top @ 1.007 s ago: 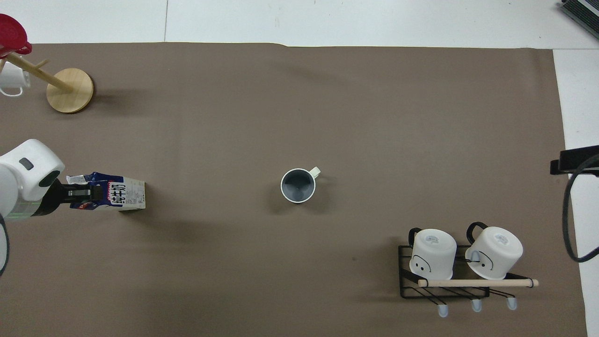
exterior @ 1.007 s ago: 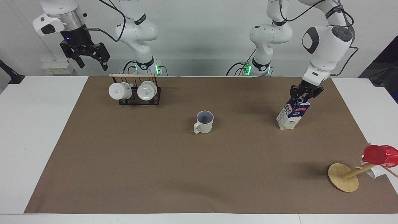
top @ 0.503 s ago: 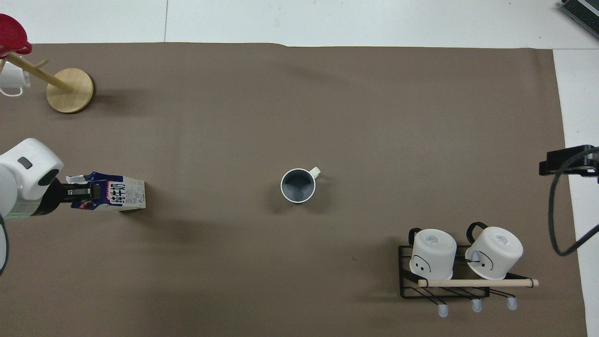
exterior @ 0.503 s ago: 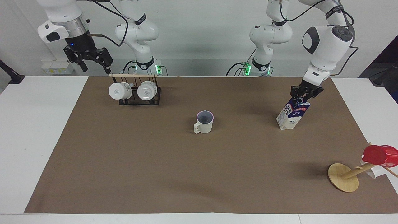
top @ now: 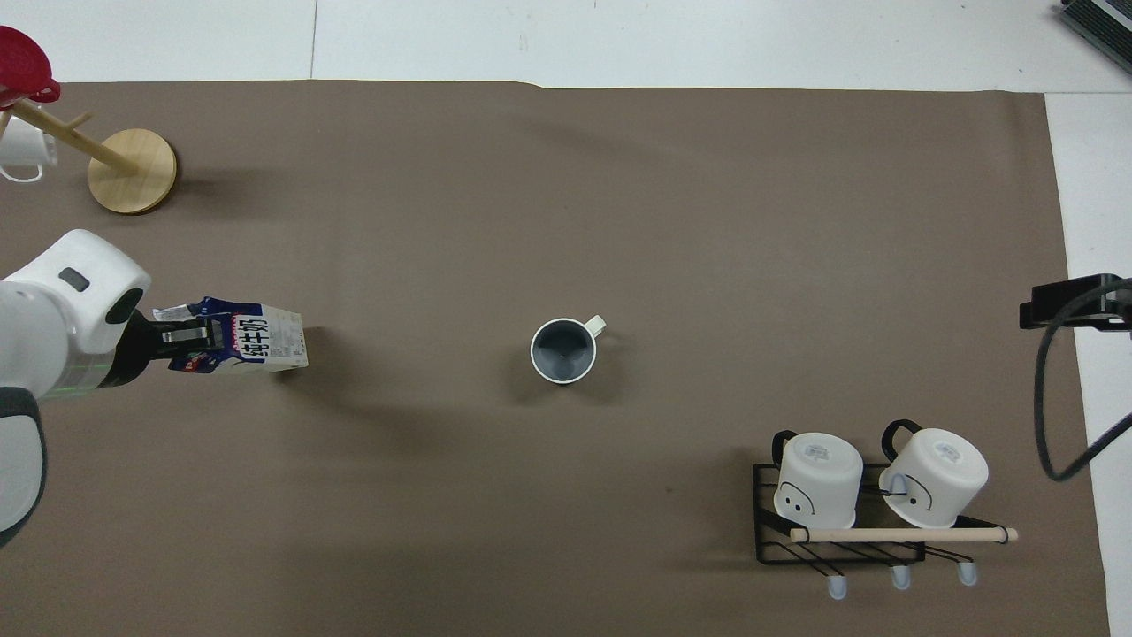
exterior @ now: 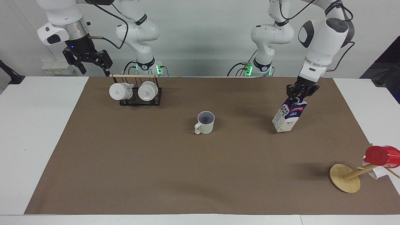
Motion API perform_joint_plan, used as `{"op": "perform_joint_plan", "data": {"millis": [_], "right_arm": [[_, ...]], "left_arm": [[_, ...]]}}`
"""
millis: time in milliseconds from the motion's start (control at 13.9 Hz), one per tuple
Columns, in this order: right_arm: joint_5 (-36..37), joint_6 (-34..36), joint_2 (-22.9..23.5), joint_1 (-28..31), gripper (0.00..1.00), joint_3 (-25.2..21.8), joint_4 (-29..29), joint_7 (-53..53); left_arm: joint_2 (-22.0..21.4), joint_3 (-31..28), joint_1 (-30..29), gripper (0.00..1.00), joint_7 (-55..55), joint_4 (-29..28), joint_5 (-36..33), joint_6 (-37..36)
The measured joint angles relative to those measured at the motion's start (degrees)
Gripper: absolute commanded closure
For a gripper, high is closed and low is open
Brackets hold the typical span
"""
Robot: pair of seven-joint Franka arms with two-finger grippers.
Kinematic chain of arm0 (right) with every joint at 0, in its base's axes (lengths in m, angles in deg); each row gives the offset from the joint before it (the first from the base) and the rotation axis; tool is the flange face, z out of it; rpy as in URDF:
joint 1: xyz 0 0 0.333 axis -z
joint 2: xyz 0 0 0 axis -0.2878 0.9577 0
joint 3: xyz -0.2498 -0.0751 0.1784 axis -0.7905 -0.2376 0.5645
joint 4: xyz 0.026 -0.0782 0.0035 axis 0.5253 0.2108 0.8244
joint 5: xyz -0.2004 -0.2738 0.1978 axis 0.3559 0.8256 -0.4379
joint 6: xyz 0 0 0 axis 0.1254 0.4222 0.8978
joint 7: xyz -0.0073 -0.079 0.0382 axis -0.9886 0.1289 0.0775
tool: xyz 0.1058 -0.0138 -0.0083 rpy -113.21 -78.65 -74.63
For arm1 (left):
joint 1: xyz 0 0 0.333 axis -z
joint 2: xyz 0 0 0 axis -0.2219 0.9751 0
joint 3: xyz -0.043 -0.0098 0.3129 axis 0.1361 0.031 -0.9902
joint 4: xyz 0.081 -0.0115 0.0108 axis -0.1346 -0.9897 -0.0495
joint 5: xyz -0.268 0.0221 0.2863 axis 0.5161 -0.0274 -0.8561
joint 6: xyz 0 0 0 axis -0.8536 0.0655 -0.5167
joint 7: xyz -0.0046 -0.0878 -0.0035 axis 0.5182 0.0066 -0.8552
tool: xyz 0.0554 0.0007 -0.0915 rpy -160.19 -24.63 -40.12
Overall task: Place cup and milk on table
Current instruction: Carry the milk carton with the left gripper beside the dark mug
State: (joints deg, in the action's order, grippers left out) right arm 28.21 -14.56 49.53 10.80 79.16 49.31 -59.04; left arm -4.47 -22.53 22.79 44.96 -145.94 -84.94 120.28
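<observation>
The cream-white cup [exterior: 206, 122] stands upright on the brown mat [exterior: 156, 162] in the middle of the table [exterior: 31, 140], handle away from the robots; it also shows in the overhead view [top: 563, 351]. The milk [exterior: 288, 117] is a blue-topped carton, held nearly upright over the mat toward the left arm's end. My left gripper [exterior: 298, 93] is shut on its gable top, which also shows in the overhead view [top: 190, 334]. I cannot tell whether the carton's bottom corner touches the mat. My right gripper [exterior: 89, 61] is open, empty and raised over the white tabletop beside the mug rack.
A black wire rack [exterior: 136, 92] with two white mugs hung on it stands near the robots at the right arm's end. An upright wooden stand [exterior: 345, 178] carrying a red cup [exterior: 381, 156] sits far from the robots at the left arm's end.
My left gripper has shifted the milk carton toward the cup. My right gripper has stayed beside the rack. The cup has not moved.
</observation>
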Motion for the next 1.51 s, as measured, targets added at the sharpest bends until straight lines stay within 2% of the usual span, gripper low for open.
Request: {"op": "perform_joint_plan", "data": {"millis": [359,575,863,1294,1366,1438,1510], "right_arm": [[-0.1,0.1,0.0,-0.2,0.0,0.1,0.0,-0.1],[-0.1,0.1,0.0,-0.2,0.0,0.1,0.0,-0.1],[-1.5,0.8,0.0,-0.1,0.0,0.0,-0.2,-0.2],[-2.5,0.9,0.0,0.2,0.0,-0.2,-0.2,-0.3],[-2.5,0.9,0.0,0.2,0.0,-0.2,-0.2,-0.3],[-2.5,0.9,0.0,0.2,0.0,-0.2,-0.2,-0.3],[-2.5,0.9,0.0,0.2,0.0,-0.2,-0.2,-0.3]], "left_arm": [[2.2,0.4,13.3,0.6,-13.2,3.5,0.0,0.0],[2.6,0.6,18.6,0.59,-17.4,3.9,0.0,0.1],[4.9,0.5,22.3,0.59,-20.3,3.9,0.0,1.6],[9.6,0.5,24.3,0.57,-22.6,4.0,0.0,5.2],[9.7,0.5,24.3,0.55,-22.6,4.1,0.0,5.3],[9.7,0.5,24.3,0.46,-22.7,4.1,0.0,5.3],[9.7,0.5,24.3,0.24,-22.7,4.1,0.0,5.3]]}}
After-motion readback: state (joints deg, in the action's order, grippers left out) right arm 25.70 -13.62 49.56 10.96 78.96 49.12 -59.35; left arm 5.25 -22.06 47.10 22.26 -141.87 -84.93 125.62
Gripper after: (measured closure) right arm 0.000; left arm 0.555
